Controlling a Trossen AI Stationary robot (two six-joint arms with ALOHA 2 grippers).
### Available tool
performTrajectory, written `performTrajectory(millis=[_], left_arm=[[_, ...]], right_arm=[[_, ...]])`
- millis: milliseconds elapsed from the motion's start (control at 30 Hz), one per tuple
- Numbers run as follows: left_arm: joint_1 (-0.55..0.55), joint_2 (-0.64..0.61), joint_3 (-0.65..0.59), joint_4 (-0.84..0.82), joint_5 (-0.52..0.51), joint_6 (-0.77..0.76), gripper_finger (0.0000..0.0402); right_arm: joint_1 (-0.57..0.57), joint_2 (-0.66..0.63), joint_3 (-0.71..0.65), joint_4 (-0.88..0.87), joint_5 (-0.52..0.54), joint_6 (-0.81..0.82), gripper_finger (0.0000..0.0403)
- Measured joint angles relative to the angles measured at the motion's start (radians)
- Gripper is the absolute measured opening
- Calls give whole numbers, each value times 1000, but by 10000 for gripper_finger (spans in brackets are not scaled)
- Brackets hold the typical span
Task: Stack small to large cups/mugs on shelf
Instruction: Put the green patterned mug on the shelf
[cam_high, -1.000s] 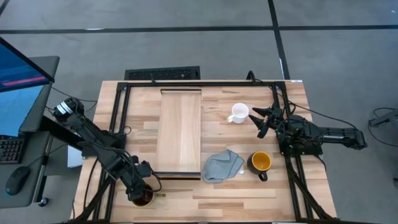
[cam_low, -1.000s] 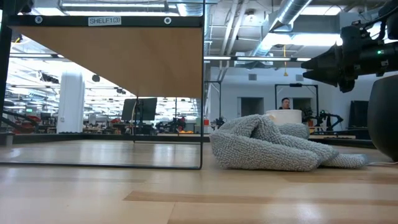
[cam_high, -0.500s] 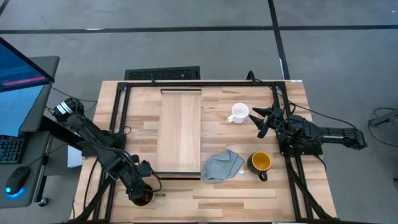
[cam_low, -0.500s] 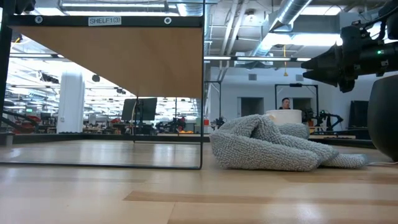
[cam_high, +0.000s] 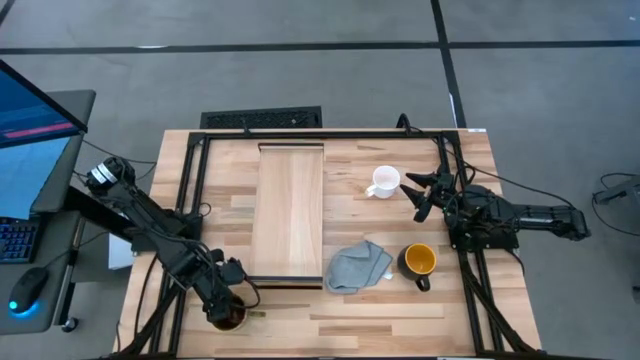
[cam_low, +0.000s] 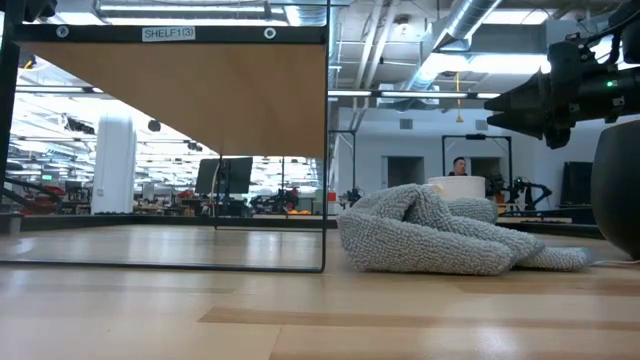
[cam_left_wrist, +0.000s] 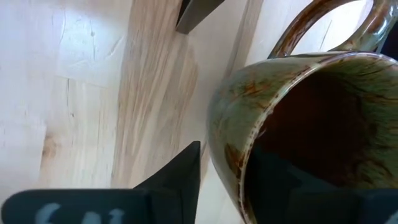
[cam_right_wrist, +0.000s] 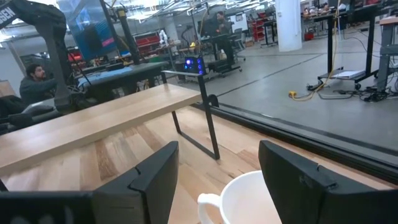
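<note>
On the counter (cam_high: 400, 310), nothing stacked yet: the shelf (cam_high: 290, 210) is bare and all three mugs sit off it.

The left gripper (cam_high: 228, 312) is down at the brown mug (cam_high: 229, 318) by the near left corner, one finger inside the rim and one outside, though I cannot tell whether they have closed on it. The right gripper (cam_high: 422, 194) hangs with jaws spread just beside the white mug (cam_high: 384, 182) toward the far right corner. The black mug (cam_high: 419, 262) stands right of the grey cloth (cam_high: 357, 266) (untouched). From table height the cloth hides most of the white mug, and the brown mug is out of sight.
</note>
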Motion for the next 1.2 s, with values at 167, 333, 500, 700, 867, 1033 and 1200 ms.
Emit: performTrajectory(millis=[167, 333, 500, 700, 867, 1033, 1200], left_arm=[[0, 0, 0, 0, -1, 0, 85], [0, 0, 0, -1, -3, 0, 70], [0, 0, 0, -3, -4, 51, 56], [0, 0, 0, -9, -13, 123, 42], [0, 0, 0, -7, -12, 124, 41], [0, 0, -1, -4, -10, 124, 41], [0, 0, -1, -5, -16, 124, 41]], right_arm=[[0, 0, 0, 0, 0, 0, 244], [0, 0, 0, 0, 0, 0, 244], [0, 0, 0, 0, 0, 0, 244], [0, 0, 0, 0, 0, 0, 244], [0, 0, 0, 0, 0, 0, 244], [0, 0, 0, 0, 0, 0, 244], [0, 0, 0, 0, 0, 0, 244]])
